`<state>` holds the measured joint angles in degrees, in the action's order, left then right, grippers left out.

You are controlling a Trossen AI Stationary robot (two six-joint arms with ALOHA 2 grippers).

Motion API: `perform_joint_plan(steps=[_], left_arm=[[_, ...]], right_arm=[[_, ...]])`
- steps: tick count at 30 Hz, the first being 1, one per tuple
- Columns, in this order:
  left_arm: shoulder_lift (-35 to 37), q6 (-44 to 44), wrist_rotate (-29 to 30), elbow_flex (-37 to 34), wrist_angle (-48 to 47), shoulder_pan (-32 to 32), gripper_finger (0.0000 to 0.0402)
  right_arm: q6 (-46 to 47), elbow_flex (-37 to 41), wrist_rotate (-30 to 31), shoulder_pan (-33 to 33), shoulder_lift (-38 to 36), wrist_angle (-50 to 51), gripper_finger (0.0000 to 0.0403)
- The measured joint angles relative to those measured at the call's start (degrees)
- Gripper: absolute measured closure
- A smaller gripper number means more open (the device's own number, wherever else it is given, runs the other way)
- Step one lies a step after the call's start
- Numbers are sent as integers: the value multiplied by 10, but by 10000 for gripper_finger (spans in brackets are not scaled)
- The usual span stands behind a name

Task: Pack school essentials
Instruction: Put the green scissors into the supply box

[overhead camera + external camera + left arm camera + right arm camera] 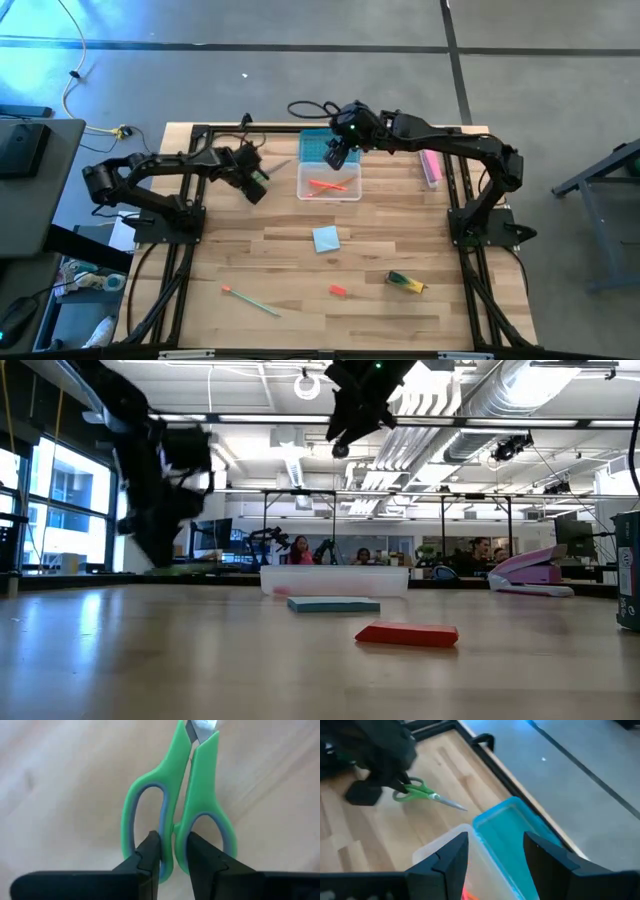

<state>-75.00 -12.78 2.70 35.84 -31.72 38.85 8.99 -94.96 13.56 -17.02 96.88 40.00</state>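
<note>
Left gripper point(173, 854) pinching the inner handle bars of the green-handled, grey-lined scissors point(175, 802), steel blades pointing away from the fingers toward the clear plastic box point(329, 184). Right gripper point(495, 851) partly open, hovering above that box and its blue lid point(517, 837). Inside the box, an orange pencil point(328, 186). Well away from both grippers: light-blue square note pad point(326, 239), small red piece point(338, 290), yellow-green crayon pack point(406, 283), green pink-tipped pencil point(251, 300).
</note>
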Motion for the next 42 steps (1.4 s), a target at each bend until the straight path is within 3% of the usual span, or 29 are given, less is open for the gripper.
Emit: perform_joint_plan(steps=[10, 19, 23, 32, 42], left_arm=[[-8, 37, -27, 153, 57, -66, 342], [-141, 134, 9, 300, 58, -116, 341], [-206, 137, 6, 349, -8, -115, 340], [-298, 248, -7, 365, -43, -125, 340], [-311, 257, -5, 366, -4, -122, 339]], right_arm=[[33, 0, 73, -39, -50, 20, 224], [45, 0, 94, -73, -71, 30, 224], [36, 0, 93, -78, -71, 50, 224], [26, 0, 92, -79, -72, 70, 224], [27, 0, 92, -79, -72, 78, 224]])
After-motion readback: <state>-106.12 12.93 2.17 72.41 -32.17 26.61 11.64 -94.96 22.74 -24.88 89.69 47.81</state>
